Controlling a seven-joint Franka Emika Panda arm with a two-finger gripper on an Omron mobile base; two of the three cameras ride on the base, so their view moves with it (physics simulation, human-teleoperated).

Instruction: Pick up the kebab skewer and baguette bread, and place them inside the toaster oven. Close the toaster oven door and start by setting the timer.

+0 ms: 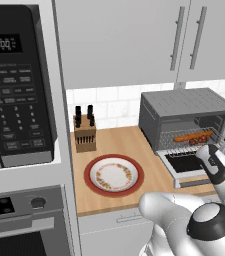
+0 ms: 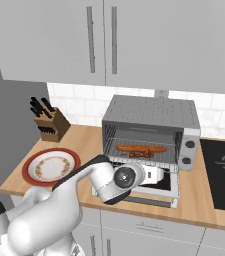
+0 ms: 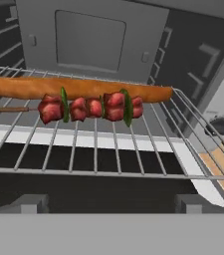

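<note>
In the left base view the toaster oven (image 1: 184,117) stands on the wooden bench (image 1: 114,145) at 2 o'clock from the empty red-rimmed plate (image 1: 114,176), its toaster oven door (image 1: 186,163) dropped open and the baguette bread (image 1: 190,136) on the wire rack. The right base view shows the kebab skewer (image 2: 143,154) just in front of the baguette, with the tool (image 2: 160,174) over the open door. In the hand view the skewer touches the baguette's near side at 12 o'clock on the rack (image 3: 108,149); the tool stands wide open, holding nothing.

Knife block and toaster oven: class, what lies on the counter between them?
Bare wooden counter lies between the knife block and the toaster oven; the plate sits nearer the front edge. Left base view shows it.
</note>
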